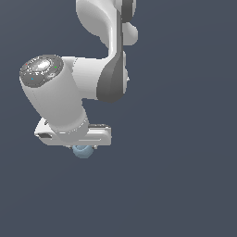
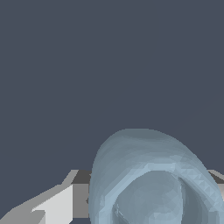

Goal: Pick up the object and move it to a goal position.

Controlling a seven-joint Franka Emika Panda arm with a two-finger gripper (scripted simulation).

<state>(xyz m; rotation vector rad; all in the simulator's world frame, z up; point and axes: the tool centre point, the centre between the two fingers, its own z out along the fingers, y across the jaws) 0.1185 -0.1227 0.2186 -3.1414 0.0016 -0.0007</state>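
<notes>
The object [image 1: 83, 151] is a small pale blue-grey rounded blob. In the exterior view it peeks out from under the white gripper bar [image 1: 76, 135]. In the wrist view the object [image 2: 144, 175] looms large, its hollow centre facing the camera. It sits between the two fingers [image 2: 57, 203], and the dark pad of one finger touches its side. My gripper [image 2: 148, 197] is shut on the object. In the exterior view the fingertips are hidden under the bar and the wrist.
The arm's white links [image 1: 99, 28] reach in from the top of the exterior view. All around is a plain dark blue-grey surface [image 1: 185, 185] with nothing else on it.
</notes>
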